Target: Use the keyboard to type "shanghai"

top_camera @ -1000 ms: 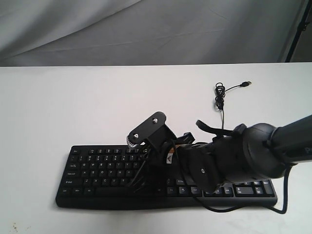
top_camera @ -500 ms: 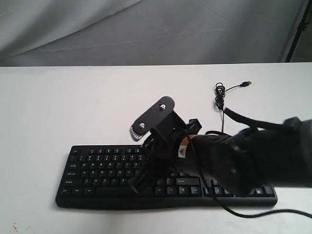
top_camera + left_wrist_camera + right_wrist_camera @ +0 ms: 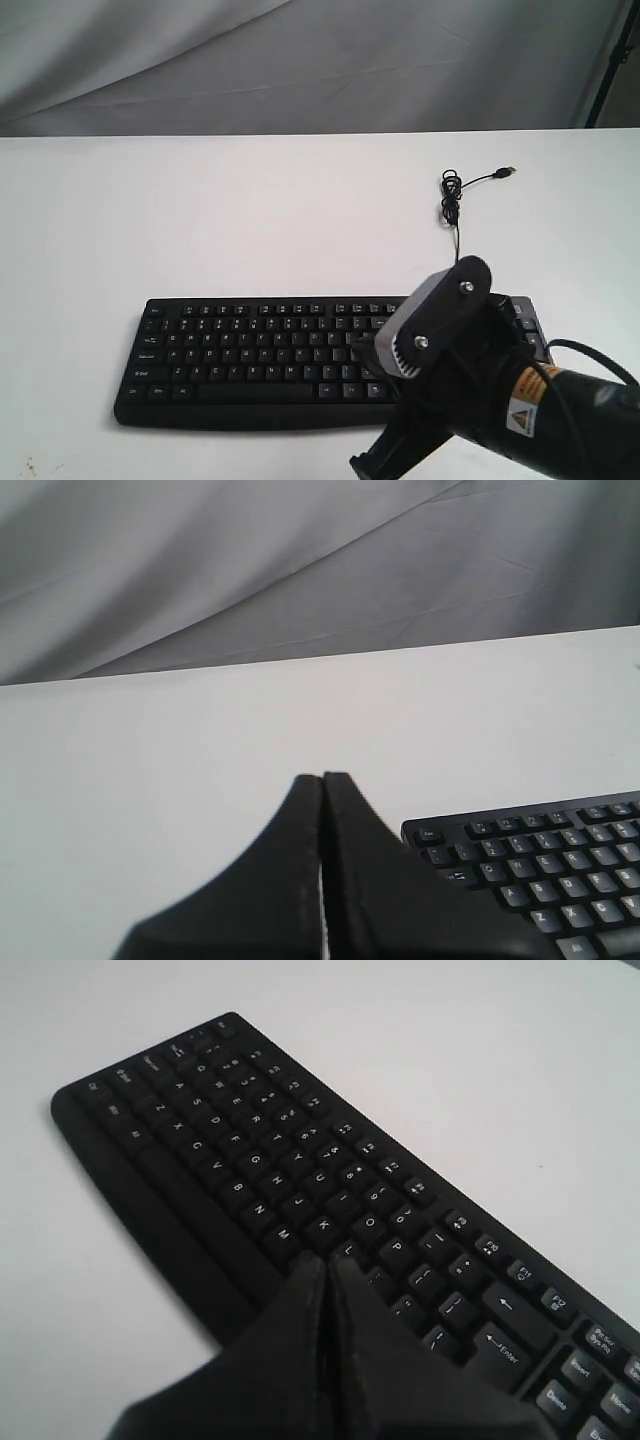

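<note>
The black keyboard [image 3: 250, 352] lies flat near the front of the white table [image 3: 200, 220]. My right arm [image 3: 520, 415] stands over the keyboard's right end and hides the number pad. In the right wrist view my right gripper [image 3: 325, 1260] is shut and empty, and its tips appear in front of the L key. The key rows [image 3: 250, 1150] run away from it. My left gripper [image 3: 322, 777] is shut with nothing in it. It hangs above bare table beside the Esc corner of the keyboard [image 3: 540, 865]. The left arm does not show in the exterior view.
The keyboard's thin black cable [image 3: 452, 205] lies coiled behind its right end, with the USB plug [image 3: 509, 171] loose on the table. A grey cloth backdrop [image 3: 300, 60] hangs behind the table's far edge. A dark stand leg [image 3: 612, 60] is at the back right.
My right arm has pulled back from over the keyboard's middle to the front right. The centre keys now show.
</note>
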Motion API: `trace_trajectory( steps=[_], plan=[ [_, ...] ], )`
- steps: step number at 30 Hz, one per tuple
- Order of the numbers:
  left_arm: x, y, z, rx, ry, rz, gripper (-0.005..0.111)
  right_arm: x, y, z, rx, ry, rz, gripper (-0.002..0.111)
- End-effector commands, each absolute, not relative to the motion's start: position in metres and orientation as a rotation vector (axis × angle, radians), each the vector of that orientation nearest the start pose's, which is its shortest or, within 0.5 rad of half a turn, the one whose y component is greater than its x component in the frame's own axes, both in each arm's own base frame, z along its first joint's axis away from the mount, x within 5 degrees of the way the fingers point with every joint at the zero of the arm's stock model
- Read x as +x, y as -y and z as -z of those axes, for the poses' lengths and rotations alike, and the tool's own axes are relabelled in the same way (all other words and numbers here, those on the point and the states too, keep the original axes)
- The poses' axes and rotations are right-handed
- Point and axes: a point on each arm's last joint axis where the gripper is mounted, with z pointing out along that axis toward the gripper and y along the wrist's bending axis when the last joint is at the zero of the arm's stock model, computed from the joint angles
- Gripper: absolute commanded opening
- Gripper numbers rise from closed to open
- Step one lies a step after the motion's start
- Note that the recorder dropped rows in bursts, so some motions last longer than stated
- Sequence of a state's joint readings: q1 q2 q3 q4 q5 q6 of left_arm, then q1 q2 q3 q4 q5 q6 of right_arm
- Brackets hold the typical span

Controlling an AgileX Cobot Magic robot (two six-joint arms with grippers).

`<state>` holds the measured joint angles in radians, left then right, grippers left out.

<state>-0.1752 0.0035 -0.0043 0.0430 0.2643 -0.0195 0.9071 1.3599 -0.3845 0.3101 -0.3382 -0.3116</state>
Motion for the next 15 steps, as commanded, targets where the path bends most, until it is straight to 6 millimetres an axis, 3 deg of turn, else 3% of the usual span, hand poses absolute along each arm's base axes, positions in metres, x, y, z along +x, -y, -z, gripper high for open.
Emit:
trace_trajectory(
  steps=[1,15],
  plan=[
    [0.054,0.009,-0.190,0.165,-1.738,0.106,0.000,0.143,-0.169,-0.185,-0.884,-1.927,-0.431,0.000],
    [0.054,0.009,-0.190,0.165,-1.738,0.106,0.000,0.122,-0.147,-0.205,-0.925,-1.788,-0.457,0.000]
  ],
)
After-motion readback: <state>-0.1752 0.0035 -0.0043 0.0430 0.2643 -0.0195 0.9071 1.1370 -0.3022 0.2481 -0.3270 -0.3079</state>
